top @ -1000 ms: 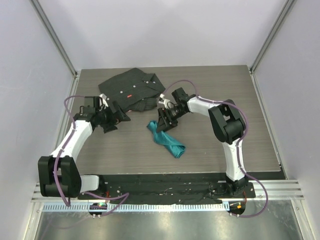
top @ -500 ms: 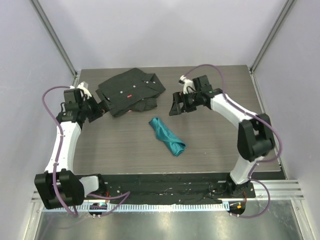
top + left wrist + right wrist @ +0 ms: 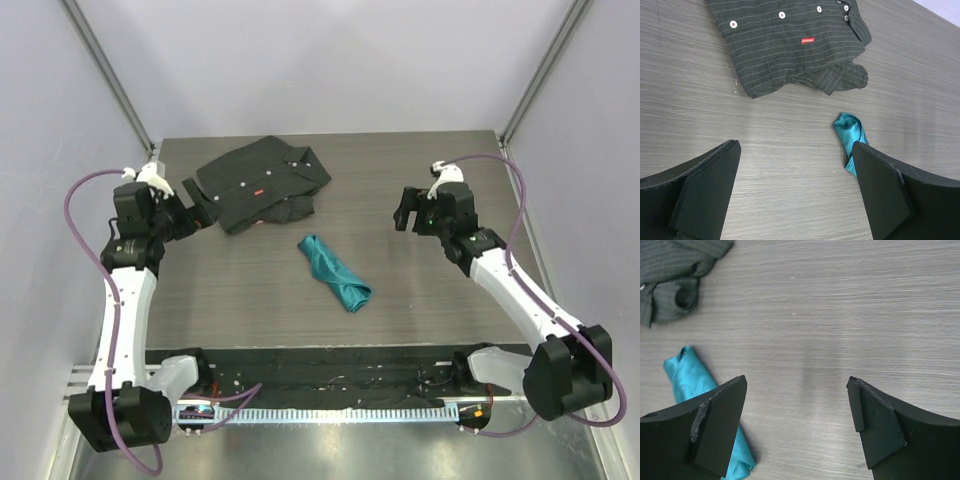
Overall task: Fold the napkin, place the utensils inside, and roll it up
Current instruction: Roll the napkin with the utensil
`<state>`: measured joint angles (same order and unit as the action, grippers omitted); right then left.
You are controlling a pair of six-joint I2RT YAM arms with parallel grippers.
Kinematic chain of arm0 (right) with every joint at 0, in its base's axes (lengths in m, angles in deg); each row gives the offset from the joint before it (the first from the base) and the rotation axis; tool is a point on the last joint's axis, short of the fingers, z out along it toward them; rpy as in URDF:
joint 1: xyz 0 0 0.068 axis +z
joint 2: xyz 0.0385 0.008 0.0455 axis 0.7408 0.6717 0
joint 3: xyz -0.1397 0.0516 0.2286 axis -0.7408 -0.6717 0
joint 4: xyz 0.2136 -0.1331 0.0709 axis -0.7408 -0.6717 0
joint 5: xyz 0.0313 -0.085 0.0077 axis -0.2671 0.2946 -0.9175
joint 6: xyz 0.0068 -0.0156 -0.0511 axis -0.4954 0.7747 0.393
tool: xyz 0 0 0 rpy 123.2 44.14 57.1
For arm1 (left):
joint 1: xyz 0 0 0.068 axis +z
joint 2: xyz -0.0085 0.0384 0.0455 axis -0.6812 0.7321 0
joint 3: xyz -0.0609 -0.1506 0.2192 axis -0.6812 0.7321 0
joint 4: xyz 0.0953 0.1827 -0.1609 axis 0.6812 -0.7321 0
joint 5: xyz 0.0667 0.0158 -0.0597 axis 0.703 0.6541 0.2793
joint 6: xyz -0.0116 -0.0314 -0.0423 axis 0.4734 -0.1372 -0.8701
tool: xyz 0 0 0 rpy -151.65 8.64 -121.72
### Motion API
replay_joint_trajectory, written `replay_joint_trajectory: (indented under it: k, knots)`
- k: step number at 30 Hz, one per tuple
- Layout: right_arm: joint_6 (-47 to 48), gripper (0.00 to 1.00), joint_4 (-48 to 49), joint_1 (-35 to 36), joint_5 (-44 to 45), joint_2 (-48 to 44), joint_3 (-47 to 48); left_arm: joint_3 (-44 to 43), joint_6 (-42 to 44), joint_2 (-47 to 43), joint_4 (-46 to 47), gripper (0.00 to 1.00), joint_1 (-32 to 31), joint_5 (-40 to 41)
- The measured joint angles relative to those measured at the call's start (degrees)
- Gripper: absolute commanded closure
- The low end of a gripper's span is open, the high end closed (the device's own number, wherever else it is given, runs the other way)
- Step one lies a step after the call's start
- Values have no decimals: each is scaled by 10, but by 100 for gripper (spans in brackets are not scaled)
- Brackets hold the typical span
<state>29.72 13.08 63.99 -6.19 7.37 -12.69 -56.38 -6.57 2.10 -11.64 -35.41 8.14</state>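
My left tool (image 3: 188, 215) hangs over the left side of the desk (image 3: 450, 290), its jaws spread as wide as they go and nothing between them. In its wrist view both black fingers (image 3: 705, 190) frame bare grey wood grain. Straight ahead of this tool, a little beyond the fingertips, lies the dark striped shirt (image 3: 790, 45), crumpled flat on the desk, with white buttons (image 3: 782, 15) along one edge and a small red tag (image 3: 808, 40) facing up. The tool touches neither the shirt nor the desk.

The napkin (image 3: 335, 272) lies on the desk about midway between my two tools and well apart from both. It is a tight teal bundle, rolled or bunched lengthwise, and it lies on a diagonal. From my left tool it sits ahead and off toward the finger at the right of the wrist view, which hides its near end. It is just clear of the shirt's lower sleeve and does not touch it. I cannot tell what, if anything, is wrapped inside.

My right tool (image 3: 403, 210) hangs over the right half of the desk. Its jaws also stand fully apart and hold nothing, with plain desk between the fingers (image 3: 880, 430). From this tool the napkin lies off to the left, its middle hidden behind the left-hand finger of the wrist view. A corner of the shirt shows beyond it, at the far left.
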Motion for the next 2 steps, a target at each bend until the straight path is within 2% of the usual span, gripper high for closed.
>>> replay_joint_trajectory:
  k: [2]
  knots:
    - [-4, 9, 12, 0, 17, -2, -10, 1, 1, -2, 0, 0, 0, 0]
